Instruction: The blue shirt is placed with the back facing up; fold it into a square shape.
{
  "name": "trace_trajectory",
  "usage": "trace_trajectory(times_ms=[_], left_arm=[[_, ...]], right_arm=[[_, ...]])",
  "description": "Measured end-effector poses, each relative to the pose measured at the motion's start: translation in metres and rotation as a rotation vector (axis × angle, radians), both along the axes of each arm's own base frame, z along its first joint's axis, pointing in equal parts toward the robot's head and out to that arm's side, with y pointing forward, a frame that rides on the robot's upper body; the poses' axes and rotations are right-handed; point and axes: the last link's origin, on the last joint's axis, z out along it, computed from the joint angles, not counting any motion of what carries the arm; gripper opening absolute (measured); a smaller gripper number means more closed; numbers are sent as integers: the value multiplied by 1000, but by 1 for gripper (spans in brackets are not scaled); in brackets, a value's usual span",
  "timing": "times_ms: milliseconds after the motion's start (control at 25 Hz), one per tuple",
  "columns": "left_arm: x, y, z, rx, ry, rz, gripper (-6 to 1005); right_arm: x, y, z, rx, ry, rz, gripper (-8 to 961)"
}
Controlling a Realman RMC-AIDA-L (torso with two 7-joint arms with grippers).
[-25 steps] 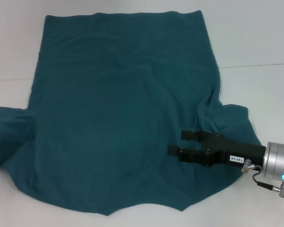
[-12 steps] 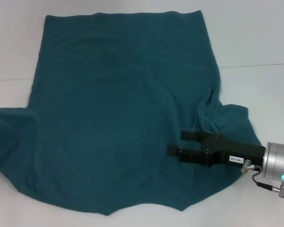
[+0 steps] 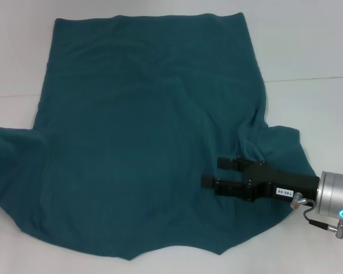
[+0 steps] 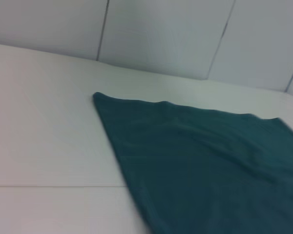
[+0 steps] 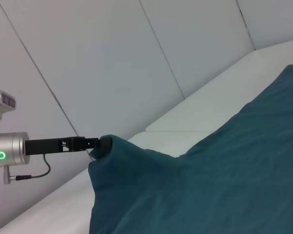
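The blue shirt (image 3: 143,131) lies spread on the white table, plain side up, hem at the far end. My right gripper (image 3: 211,172) hovers open low over its near right part, beside the rumpled right sleeve (image 3: 277,145). The left sleeve runs off the picture's left edge in the head view. In the right wrist view my left gripper (image 5: 101,143) is shut on that sleeve's end, holding it up as a peak of fabric (image 5: 117,156); its fingertips are buried in the cloth. The left wrist view shows only the shirt's far part (image 4: 200,156).
The white table (image 3: 308,51) has bare surface on the right and at the far edge. Pale wall panels (image 4: 161,34) stand behind it. A seam line (image 3: 308,78) crosses the tabletop.
The bunched left sleeve has been drawn outward to the left and now runs off the edge. The right gripper has hardly moved.
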Motion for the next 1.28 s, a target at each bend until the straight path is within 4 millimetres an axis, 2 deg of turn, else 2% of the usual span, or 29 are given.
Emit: trace_trajectory(times_ms=[400, 720, 920, 1000, 1280], left_arm=[[26, -6, -3, -45, -171, -90, 13], [45, -2, -32, -95, -240, -117, 14], [56, 0, -56, -127, -271, -120, 117], [59, 0, -63, -149, -276, -122, 191], [56, -2, -63, -135, -282, -114, 432]], right_arm=[[1, 0, 0, 5, -7, 1, 911], [2, -1, -1, 4, -12, 1, 911], [2, -1, -1, 1, -15, 3, 911], [2, -1, -1, 0, -16, 3, 911], [3, -2, -2, -2, -16, 1, 911]])
